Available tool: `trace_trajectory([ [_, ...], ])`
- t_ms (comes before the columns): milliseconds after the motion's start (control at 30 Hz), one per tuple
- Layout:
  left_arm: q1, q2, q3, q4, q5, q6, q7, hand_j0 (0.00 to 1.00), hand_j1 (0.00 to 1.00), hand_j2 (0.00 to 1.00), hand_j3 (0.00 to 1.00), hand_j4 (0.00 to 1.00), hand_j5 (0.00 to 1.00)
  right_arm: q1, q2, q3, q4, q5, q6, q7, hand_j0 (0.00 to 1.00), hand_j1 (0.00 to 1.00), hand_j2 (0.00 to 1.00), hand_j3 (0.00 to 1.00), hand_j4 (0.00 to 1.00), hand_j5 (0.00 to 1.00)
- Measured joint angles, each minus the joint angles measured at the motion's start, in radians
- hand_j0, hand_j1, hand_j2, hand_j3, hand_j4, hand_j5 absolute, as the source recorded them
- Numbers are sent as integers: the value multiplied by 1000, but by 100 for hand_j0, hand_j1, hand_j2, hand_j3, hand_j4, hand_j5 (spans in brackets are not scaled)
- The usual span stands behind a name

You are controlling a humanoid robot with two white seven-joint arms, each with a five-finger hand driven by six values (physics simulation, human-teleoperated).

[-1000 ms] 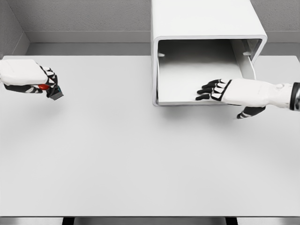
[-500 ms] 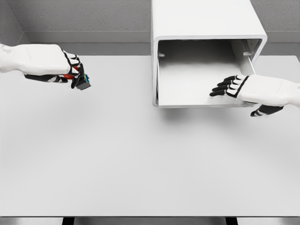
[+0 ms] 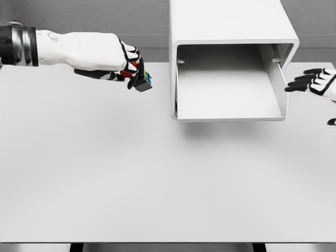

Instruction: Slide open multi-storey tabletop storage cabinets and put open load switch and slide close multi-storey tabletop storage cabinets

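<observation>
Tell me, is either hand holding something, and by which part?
The left hand grips a small dark switch by its upper end; the lower end sticks out below the fingers. The right hand holds nothing.

Bright even light, sharp render, soft shadow under cabinet.

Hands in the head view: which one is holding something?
The left hand, reaching in from the left, grips the small dark load switch left of the open drawer. The right hand, at the right edge, is open and holds nothing.

Open drawer mouth unobstructed; table before it bare.
</observation>
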Motion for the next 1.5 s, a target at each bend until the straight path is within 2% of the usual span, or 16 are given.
trace_trajectory([
  [133, -3, -52, -1, -1, 2, 0, -1, 39, 39, 39, 39, 39, 39, 144, -5, -121, 11, -4, -1, 1, 100, 100, 100, 100, 100, 100],
  [233, -29, -111, -20, 7, -2, 0, -1, 39, 39, 39, 39, 39, 39, 215, -6, -197, 51, -6, 0, 1, 100, 100, 100, 100, 100, 100],
  [267, -43, -131, -26, 9, -4, -1, -2, 39, 39, 39, 39, 39, 39, 247, -5, -211, 64, -6, 0, 1, 90, 90, 90, 90, 90, 90],
  [300, -51, -149, -31, 11, -3, 0, 0, 39, 39, 39, 39, 39, 39, 292, -6, -222, 72, -9, 2, 0, 58, 58, 58, 58, 58, 58],
  [333, -51, -161, -34, 12, -3, 0, 0, 39, 39, 39, 39, 39, 39, 324, -6, -229, 77, -4, 0, 1, 41, 41, 41, 41, 41, 41],
  [367, -51, -172, -37, 13, -3, 0, -1, 39, 39, 39, 39, 39, 39, 331, -7, -234, 80, -4, 0, 1, 41, 41, 41, 41, 41, 41],
  [400, -52, -181, -39, 13, -3, 0, 0, 39, 39, 39, 39, 39, 39, 331, -7, -238, 83, -4, 0, 1, 52, 52, 52, 52, 52, 52],
  [433, -58, -187, -40, 14, -2, 1, 0, 39, 39, 39, 39, 39, 39, 333, -6, -241, 86, -5, 0, 1, 54, 54, 54, 54, 54, 54],
  [600, -89, -226, -55, 25, 1, 1, 0, 39, 39, 39, 39, 39, 39, 362, -3, -240, 93, -4, 1, 0, 54, 54, 54, 54, 54, 54],
  [733, -112, -314, -66, 140, -6, 2, 0, 39, 39, 39, 39, 39, 39, 411, 2, -237, 93, -5, 0, 1, 58, 58, 58, 58, 58, 58],
  [1000, -123, -445, -92, 326, -9, 5, 7, 43, 43, 43, 43, 43, 43, 440, 10, -244, 95, -5, 1, 0, 60, 60, 60, 60, 60, 60],
  [1033, -123, -457, -94, 341, -3, 6, 9, 46, 46, 46, 46, 46, 46, 442, 10, -245, 95, -4, 1, 0, 60, 60, 60, 60, 60, 60],
  [1100, -123, -474, -95, 363, 10, 8, 12, 59, 59, 59, 59, 59, 59, 448, 11, -246, 96, -4, 1, 0, 60, 60, 60, 60, 60, 60],
  [1233, -124, -491, -96, 382, 14, 10, 14, 94, 94, 94, 94, 94, 94, 454, 12, -250, 97, -3, 1, 0, 62, 62, 62, 62, 62, 62],
  [1367, -124, -495, -95, 385, 13, 12, 17, 100, 100, 100, 100, 100, 100, 456, 12, -254, 98, -3, 1, 0, 62, 62, 62, 62, 62, 62],
  [1500, -124, -495, -95, 381, 7, 14, 19, 100, 100, 100, 100, 100, 100, 506, 12, -279, 100, -2, 0, 0, 62, 62, 62, 62, 62, 62],
])
